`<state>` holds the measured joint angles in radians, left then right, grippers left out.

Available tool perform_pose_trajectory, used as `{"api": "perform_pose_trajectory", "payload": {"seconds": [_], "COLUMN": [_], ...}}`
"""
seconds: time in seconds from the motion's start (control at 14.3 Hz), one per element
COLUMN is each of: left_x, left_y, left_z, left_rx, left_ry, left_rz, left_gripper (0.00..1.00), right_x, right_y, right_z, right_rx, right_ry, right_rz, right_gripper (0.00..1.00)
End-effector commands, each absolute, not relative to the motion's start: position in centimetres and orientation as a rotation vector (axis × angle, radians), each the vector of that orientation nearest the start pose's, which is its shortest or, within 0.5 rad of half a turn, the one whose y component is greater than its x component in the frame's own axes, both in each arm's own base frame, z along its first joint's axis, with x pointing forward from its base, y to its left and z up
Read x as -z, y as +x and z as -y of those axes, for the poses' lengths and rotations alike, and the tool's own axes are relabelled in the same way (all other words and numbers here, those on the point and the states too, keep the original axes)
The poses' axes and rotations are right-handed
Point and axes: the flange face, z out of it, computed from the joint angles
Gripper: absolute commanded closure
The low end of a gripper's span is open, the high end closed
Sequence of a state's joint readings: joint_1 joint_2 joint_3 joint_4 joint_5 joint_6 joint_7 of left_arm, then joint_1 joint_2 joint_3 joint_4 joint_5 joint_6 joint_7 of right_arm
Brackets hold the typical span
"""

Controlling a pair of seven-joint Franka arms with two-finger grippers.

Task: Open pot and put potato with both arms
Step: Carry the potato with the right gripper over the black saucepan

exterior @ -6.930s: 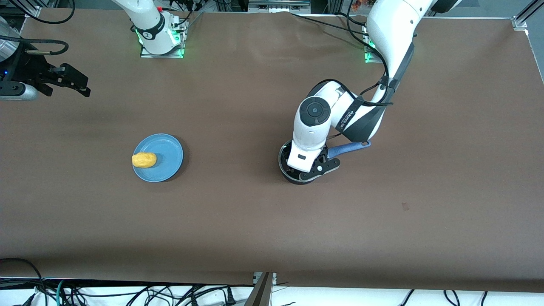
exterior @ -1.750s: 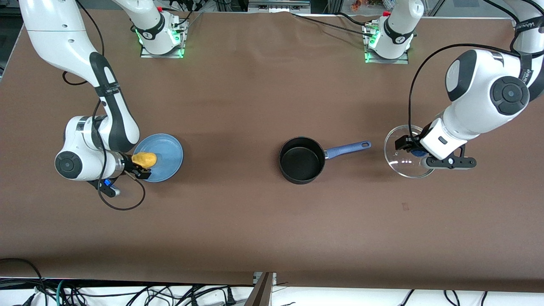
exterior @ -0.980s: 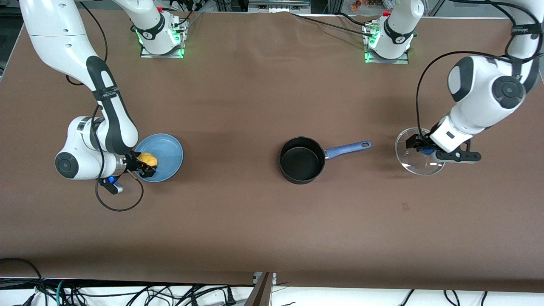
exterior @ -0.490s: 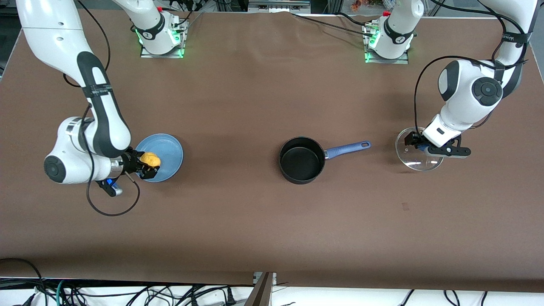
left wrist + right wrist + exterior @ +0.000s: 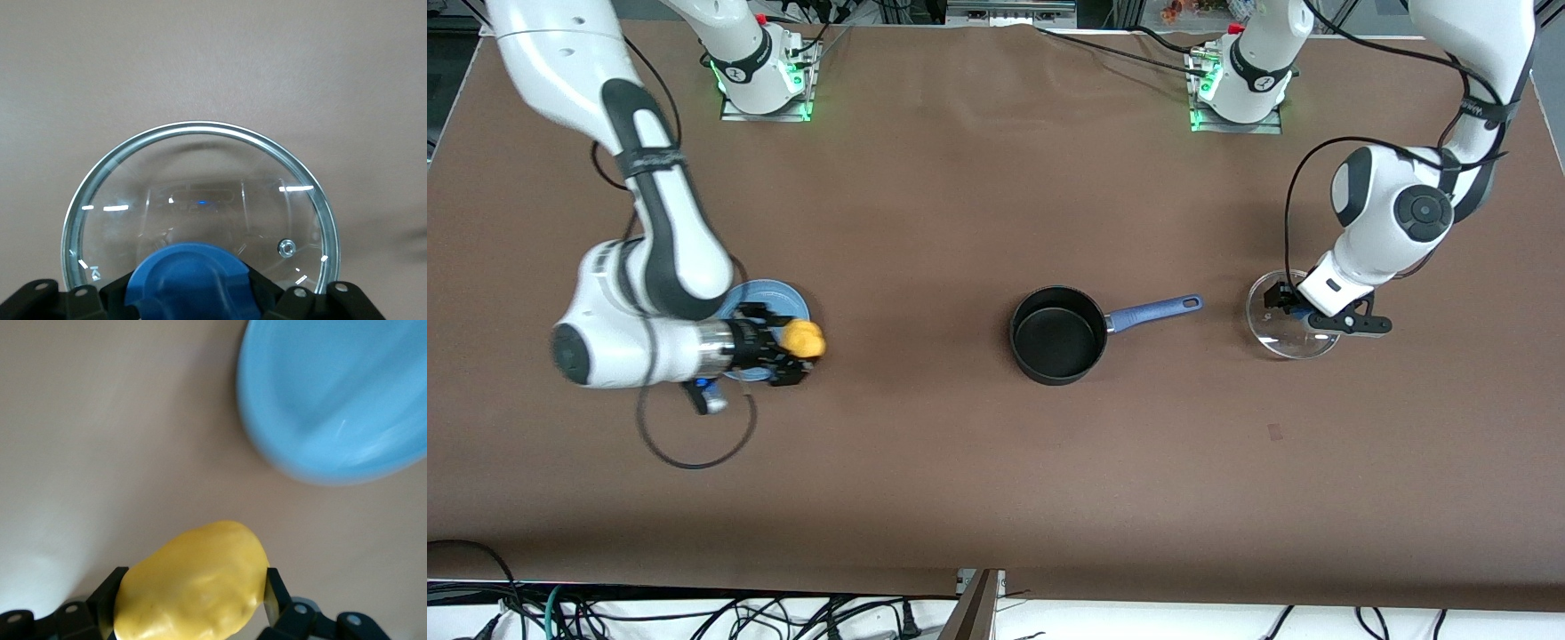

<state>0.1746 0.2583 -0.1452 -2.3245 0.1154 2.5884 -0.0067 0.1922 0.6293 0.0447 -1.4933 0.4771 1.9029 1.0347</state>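
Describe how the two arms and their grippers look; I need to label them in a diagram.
Both arms are glossy white, rounded segments with black bands and black round joint caps, trailed by loose black cables. Each base glows green. The right gripper and left gripper are black, two-fingered, on a silver-and-black wrist.

You have a light-blue plate (image 5: pixel 774 293) lying flat on the brown worktop (image 5: pixel 925 444), toward the right arm's end.

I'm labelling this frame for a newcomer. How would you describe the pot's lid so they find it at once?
Start at the black pot mid-table and follow its blue handle toward the left arm's end of the table. There the left end effector grips the lid by its blue knob. It is the only see-through thing: a round glass disc with a steel rim.
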Motion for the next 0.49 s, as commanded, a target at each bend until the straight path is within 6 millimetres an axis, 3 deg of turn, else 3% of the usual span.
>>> {"api": "perform_pose_trajectory", "payload": {"seconds": [0.0, 0.28, 0.42], "left_x": [-21.0, -18.3, -18.0], "left_y": [51.8, 51.3, 51.1], "left_z": [-1.6, -2.3, -2.4], "left_rx": [0.034, 0.073, 0.08], "left_ry": [-3.121, -3.137, -3.12], "left_rz": [-0.125, -0.104, -0.153], "left_gripper": [0.87, 0.86, 0.73], "right_x": [-31.2, -31.5, -31.6], "right_y": [65.4, 61.3, 59.0], "right_z": [-28.4, -40.6, -45.6], "right_rx": [-0.576, -0.425, -0.36], "right_ry": [-2.371, -2.275, -2.219], "right_rz": [-1.501, -1.54, -1.537], "right_gripper": [0.57, 0.52, 0.52]}}
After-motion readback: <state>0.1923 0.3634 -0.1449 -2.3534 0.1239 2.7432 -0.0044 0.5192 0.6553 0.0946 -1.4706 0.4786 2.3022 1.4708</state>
